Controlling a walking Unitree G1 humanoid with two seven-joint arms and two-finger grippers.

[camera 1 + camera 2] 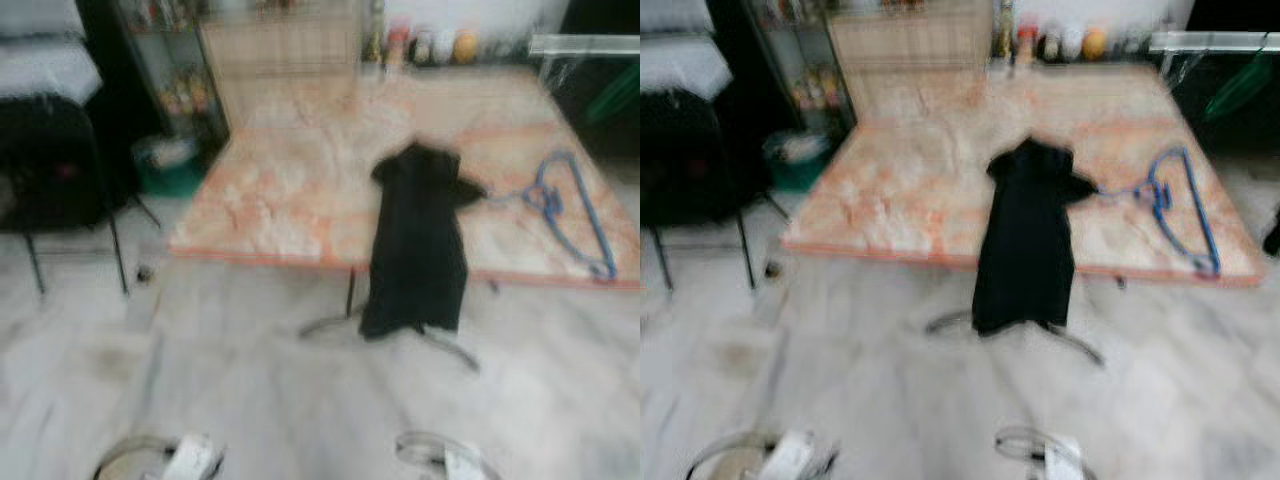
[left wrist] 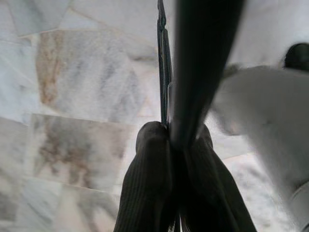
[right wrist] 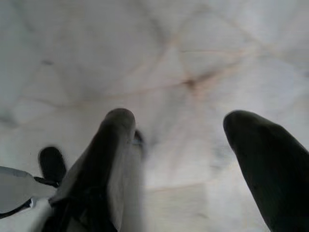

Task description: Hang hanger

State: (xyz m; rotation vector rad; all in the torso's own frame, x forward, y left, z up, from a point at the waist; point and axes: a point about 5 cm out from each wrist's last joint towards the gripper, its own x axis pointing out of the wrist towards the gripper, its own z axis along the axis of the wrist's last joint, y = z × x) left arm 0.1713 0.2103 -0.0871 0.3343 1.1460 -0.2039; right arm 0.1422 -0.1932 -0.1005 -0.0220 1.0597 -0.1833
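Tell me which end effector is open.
The right end effector: its two fingers stand wide apart, with bare marble floor between them. The left end effector has its fingers pressed together.

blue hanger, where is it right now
The blue hanger lies flat on the low table, near its right edge, just right of the black garment.

garment [image 1: 415, 240] on table [image 1: 280, 190] front edge | hanger [image 1: 570, 210] right of it

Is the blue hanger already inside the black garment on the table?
No: in the left eye view the blue hanger lies bare on the table, to the right of the black garment.
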